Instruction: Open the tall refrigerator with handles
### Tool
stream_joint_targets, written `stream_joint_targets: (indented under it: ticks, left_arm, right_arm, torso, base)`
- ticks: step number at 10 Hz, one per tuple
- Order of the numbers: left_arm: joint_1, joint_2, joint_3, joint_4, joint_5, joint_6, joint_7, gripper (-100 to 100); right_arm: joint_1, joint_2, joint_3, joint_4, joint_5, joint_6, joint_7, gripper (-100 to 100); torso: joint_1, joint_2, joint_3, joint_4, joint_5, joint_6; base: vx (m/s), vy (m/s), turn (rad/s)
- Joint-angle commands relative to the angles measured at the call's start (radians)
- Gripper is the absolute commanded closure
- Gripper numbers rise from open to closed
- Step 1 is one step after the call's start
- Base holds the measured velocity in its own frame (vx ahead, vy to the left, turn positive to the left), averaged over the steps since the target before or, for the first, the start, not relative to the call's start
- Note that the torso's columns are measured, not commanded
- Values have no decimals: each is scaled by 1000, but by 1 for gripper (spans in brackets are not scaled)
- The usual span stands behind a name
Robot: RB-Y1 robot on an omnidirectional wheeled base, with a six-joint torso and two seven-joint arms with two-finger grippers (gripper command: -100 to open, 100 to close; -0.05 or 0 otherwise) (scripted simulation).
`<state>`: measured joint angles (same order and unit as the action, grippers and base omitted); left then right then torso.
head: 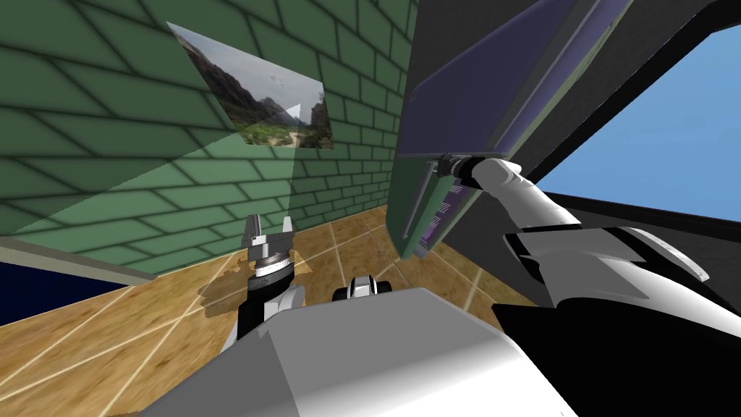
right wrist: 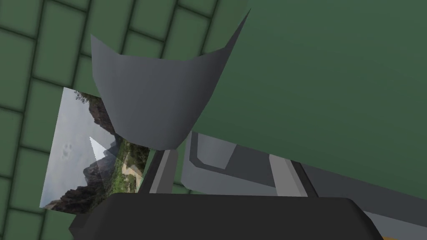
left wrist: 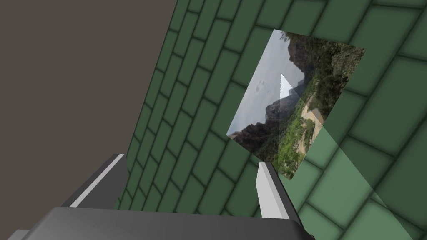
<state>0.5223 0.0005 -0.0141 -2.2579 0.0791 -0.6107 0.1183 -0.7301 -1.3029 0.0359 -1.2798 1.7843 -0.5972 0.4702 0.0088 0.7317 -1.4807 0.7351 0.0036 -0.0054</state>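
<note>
The tall dark refrigerator (head: pixel 463 79) stands just ahead to the right. Its lower door (head: pixel 414 217), green on the side facing me, stands swung out a little from the body. A grey bar handle (head: pixel 422 197) runs along that door. My right gripper (head: pixel 443 165) is at the handle's upper end. In the right wrist view a grey handle piece (right wrist: pixel 217 166) sits between the fingers (right wrist: pixel 164 171), which stand close against its sides, and a curved grey part (right wrist: pixel 154 104) rises above them against the green door face (right wrist: pixel 325 83). My left gripper (head: pixel 269 232) stands upright and open over the floor, holding nothing.
A green brick wall (head: pixel 108 145) with a landscape picture (head: pixel 268 101) runs along the left. Wooden floor (head: pixel 145 318) lies between the wall and the refrigerator. A bright blue area (head: pixel 651 137) shows past the refrigerator on the right.
</note>
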Motion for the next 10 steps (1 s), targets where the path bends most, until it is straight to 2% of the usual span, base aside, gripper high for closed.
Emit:
stream_joint_targets:
  ticks: [1, 2, 3, 4, 5, 7, 8, 10]
  left_arm:
    - [0, 0, 0, 0, 0, 0, 0, 0]
    - [0, 0, 0, 0, 0, 0, 0, 0]
    - [0, 0, 0, 0, 0, 0, 0, 0]
    - [0, 0, 0, 0, 0, 0, 0, 0]
    - [0, 0, 0, 0, 0, 0, 0, 0]
    - [0, 0, 0, 0, 0, 0, 0, 0]
    - [0, 0, 0, 0, 0, 0, 0, 0]
    - [0, 0, 0, 0, 0, 0, 0, 0]
  right_arm:
    - [13, -18, -6, 43, 20, 15, -5, 100]
    - [13, -18, -6, 43, 20, 15, -5, 100]
    - [18, -28, -9, 62, 32, 22, -12, 100]
    - [24, -38, -12, 81, 45, 28, -19, 100]
    - [24, -38, -12, 81, 45, 28, -19, 100]
    - [35, -57, -17, 118, 69, 41, -32, 100]
    - [35, -57, -17, 118, 69, 41, -32, 100]
    - [47, -77, -22, 155, 93, 54, -45, 100]
  torso:
    - [-2, -3, -2, -1, -1, 0]
    - [-5, -9, -6, -2, -1, -1]
    - [-10, -5, -5, -1, 0, -4]
    - [-10, -4, -4, -1, -1, -3]
    - [-9, -5, -4, -1, -1, -1]
    - [-6, -3, -2, -2, -3, -2]
    - [-4, -3, -1, -2, -3, 0]
    - [-7, 5, 4, 0, -3, 0]
  base:
    - [203, 413, -79]
    - [108, 335, -63]
    - [64, 305, -30]
    - [113, 317, -45]
    - [107, 291, -41]
    - [125, 366, -47]
    - [113, 327, -49]
    - [103, 360, -33]
